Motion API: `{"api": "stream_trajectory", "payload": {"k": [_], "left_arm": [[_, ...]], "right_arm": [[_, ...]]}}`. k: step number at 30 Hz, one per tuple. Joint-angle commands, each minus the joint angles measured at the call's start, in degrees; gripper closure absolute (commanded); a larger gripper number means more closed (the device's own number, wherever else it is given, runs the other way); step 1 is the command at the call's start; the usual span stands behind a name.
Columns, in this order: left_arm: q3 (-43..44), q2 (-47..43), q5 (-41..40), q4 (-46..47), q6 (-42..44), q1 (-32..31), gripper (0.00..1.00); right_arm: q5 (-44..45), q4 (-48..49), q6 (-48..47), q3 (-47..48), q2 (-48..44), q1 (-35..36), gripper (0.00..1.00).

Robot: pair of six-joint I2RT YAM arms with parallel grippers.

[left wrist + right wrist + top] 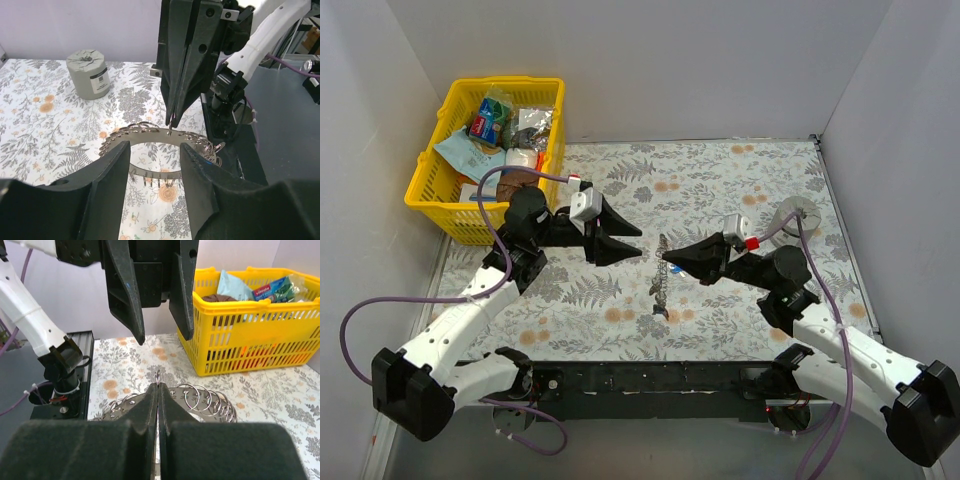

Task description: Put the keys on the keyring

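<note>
Floral tabletop [720,190]: right tool [667,258] arm-outstretched pinches upright keyring [660,285]; left tool [641,244] faces it, half-open, empty

A yellow plastic basket [510,83] stuffed with snack packets [485,122] sits at the far left of the floral tablecloth [720,180]. A squat grey cylinder [803,212] with a small label stands far right.
</note>
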Motion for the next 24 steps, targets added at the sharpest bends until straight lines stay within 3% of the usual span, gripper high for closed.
{"api": "stream_trajectory", "payload": {"k": [1,4,12,24], "left_arm": [[-2.19,-0.90,5.44,16.10,-10.91,0.43,0.57],[-4.56,0.07,6.33,24.46,-17.07,0.52,0.58],[-4.30,3.76,7.47,29.76,-22.63,-0.10,0.66],[-1.05,6.66,5.28,20.98,-15.17,-5.28,0.70]], "right_arm": [[2.44,16.73,3.31,-2.46,-1.53,-0.09,0.99],[0.95,20.88,5.42,-3.00,-0.47,-0.18,0.99],[-1.96,28.80,8.24,-3.44,2.34,-0.09,0.99],[-1.61,28.54,8.33,-3.18,3.13,-0.18,0.99]]}}
